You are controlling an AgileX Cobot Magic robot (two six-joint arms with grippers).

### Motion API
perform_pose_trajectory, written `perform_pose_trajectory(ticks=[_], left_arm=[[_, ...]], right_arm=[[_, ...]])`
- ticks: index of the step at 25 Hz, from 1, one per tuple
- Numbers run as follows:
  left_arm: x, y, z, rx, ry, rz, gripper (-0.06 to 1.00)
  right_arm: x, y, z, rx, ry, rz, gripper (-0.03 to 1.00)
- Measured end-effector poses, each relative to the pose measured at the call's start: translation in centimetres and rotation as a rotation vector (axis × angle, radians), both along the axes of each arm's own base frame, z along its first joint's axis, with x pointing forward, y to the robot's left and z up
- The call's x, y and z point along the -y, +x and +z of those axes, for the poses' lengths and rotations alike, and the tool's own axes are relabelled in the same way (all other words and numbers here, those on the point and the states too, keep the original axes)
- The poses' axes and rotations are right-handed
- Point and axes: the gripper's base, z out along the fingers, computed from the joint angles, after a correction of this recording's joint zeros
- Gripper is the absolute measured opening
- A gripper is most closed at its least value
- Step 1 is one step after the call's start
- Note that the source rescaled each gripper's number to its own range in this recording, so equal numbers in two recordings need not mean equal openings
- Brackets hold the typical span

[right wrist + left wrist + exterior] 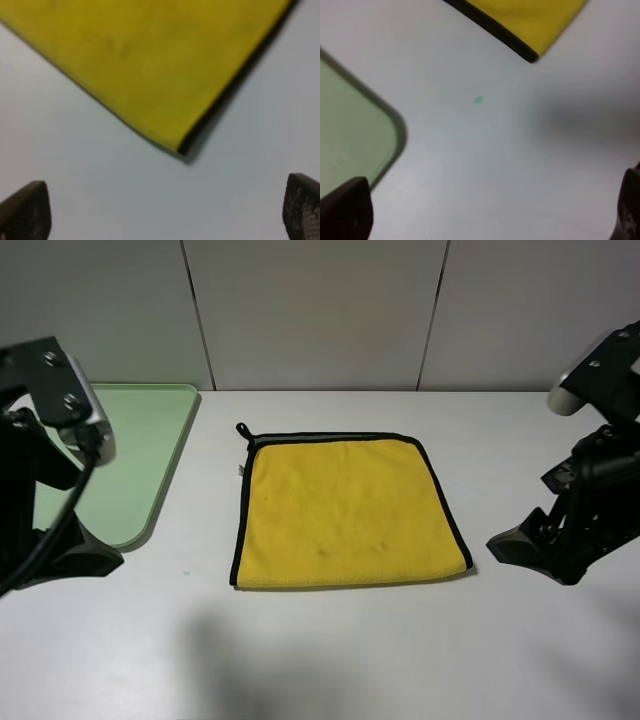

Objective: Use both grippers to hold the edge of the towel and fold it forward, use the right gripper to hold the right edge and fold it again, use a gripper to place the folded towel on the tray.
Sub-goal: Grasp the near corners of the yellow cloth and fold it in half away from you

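A yellow towel [345,510] with black trim lies flat in the middle of the white table, with a small black loop at its far left corner. Its near edge shows no trim. The pale green tray [150,440] sits at the far left. My left gripper [90,555] hangs well above the table by the tray's near right corner, open and empty; the left wrist view shows its gap [487,210], the towel's near left corner [530,15] and the tray's corner [350,130]. My right gripper [515,543] is open and empty just right of the towel's near right corner [150,65], fingers wide apart [164,210].
A white panelled wall runs behind the table. A small teal speck [478,100] marks the table between tray and towel. Bare table surface lies in front of the towel.
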Motion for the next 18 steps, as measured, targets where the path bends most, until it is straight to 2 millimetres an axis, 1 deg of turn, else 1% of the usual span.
perform_pose_trajectory(ticks=[1,3,10,16,18], left_arm=[[0.5,0.2,-0.5,-0.018,0.02,-0.041,0.97],[1.4,0.4,-1.5,-0.044,0.052,-0.117,0.96],[4.7,1.5,-5.3,-0.124,0.093,-0.243,0.96],[6.0,2.5,-8.3,-0.174,0.122,-0.271,0.96],[6.2,2.7,-8.9,-0.186,0.114,-0.264,0.96]], right_arm=[[-0.9,0.3,-0.6,-0.001,-0.02,0.065,1.0],[-1.7,0.6,-1.2,0.003,-0.04,0.124,1.0],[-4.1,1.6,-4.3,-0.068,-0.11,0.243,1.0],[-5.0,2.8,-7.3,-0.113,-0.172,0.273,1.0],[-5.1,3.2,-8.0,-0.12,-0.183,0.278,1.0]])
